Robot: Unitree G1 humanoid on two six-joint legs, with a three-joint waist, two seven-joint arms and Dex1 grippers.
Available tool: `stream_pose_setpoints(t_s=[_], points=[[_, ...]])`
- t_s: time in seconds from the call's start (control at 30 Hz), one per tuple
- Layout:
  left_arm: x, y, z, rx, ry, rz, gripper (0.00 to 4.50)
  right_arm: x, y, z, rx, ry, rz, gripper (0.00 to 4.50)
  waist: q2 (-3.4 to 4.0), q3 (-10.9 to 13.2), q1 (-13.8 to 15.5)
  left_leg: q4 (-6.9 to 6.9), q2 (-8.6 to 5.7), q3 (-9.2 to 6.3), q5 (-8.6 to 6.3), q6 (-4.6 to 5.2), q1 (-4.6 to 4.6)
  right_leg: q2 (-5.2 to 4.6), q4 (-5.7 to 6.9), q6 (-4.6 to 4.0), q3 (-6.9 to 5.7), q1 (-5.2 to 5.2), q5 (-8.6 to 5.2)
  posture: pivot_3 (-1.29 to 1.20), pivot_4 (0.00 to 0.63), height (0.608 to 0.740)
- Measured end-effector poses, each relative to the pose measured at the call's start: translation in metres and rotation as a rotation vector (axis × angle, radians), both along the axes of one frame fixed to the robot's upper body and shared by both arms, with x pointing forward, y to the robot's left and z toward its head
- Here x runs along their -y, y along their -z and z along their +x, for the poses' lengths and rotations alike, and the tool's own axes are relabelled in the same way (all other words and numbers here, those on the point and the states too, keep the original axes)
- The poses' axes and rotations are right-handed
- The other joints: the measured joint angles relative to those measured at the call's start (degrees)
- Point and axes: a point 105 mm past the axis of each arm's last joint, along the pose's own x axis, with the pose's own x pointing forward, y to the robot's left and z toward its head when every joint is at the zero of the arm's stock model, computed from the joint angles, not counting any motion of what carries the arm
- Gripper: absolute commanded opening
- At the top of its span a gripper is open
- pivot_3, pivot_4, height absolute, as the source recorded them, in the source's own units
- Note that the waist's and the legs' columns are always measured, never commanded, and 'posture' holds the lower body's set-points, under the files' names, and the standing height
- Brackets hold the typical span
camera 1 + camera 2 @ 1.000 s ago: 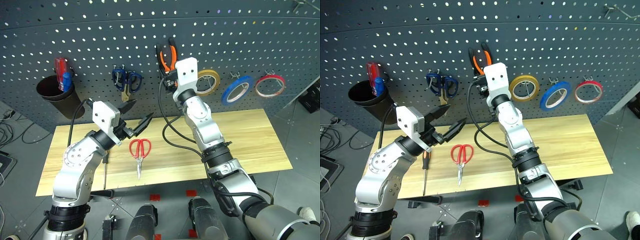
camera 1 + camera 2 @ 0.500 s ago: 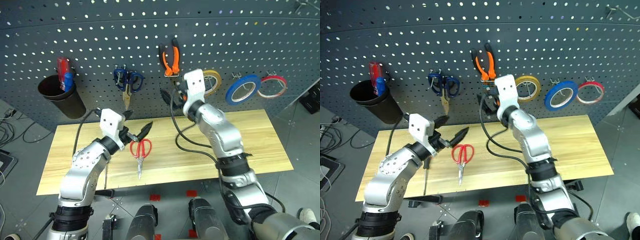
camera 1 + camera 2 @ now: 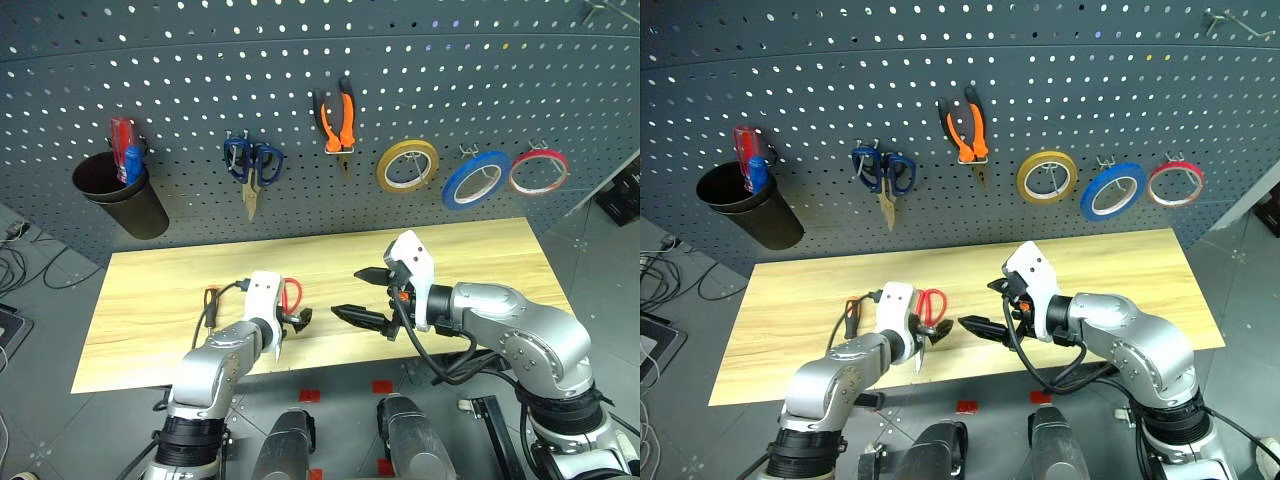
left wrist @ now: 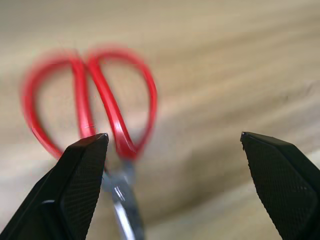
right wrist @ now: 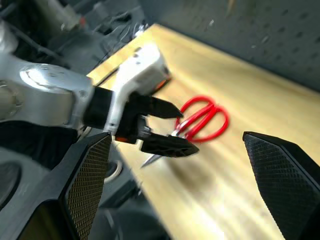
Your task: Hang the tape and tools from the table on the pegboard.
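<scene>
Down low, the left tool (image 4: 172,145) gapes wide over the red-handled scissors (image 4: 95,110), gripping nothing; the right tool (image 3: 362,293) also spread, empty.

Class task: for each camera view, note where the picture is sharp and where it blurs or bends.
Left wrist view: red scissors blurred, fingertips crisp. Right wrist view: table soft, left end effector sharper. Eye views: pegboard rows bow; tape is sharp.

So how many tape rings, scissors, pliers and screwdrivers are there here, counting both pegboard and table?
Tape rings: 3, yellow, blue, red-and-white
Scissors: 2, blue-handled, red-handled
Pliers: 1
Screwdrivers: 3, two in the black cup, one on the table
Total: 9
</scene>
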Motion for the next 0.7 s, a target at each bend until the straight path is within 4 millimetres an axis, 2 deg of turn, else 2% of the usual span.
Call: stream_pose_setpoints(t_s=[0.23,0.43,0.7], points=[[-0.015,0.018,-0.012,-0.104,-0.141,0.073,4.46,0.002,0.004,-0.007,-0.032,-0.013,-0.022,4.50,-0.05,0.0,0.1,0.00,-0.02,0.01,0.00,0.00,-0.01,-0.05,-0.04,0.00,0.02,0.01,0.00,-0.09,0.278,0.740],[-0.017,0.026,-0.018,-0.156,-0.190,0.105,4.46,0.004,0.005,-0.009,-0.060,-0.010,-0.013,4.50,-0.08,0.0,0.1,0.00,-0.02,0.01,-0.01,0.02,-0.01,-0.05,-0.04,0.00,0.01,0.03,0.00,-0.09,0.282,0.740],[-0.013,0.025,0.000,-0.162,-0.201,0.168,4.46,0.007,0.001,-0.012,-0.091,-0.018,0.017,4.50,-0.13,0.1,0.2,0.00,-0.05,0.00,-0.01,0.02,0.00,-0.06,-0.04,0.00,0.00,0.06,0.00,-0.08,0.285,0.740]])
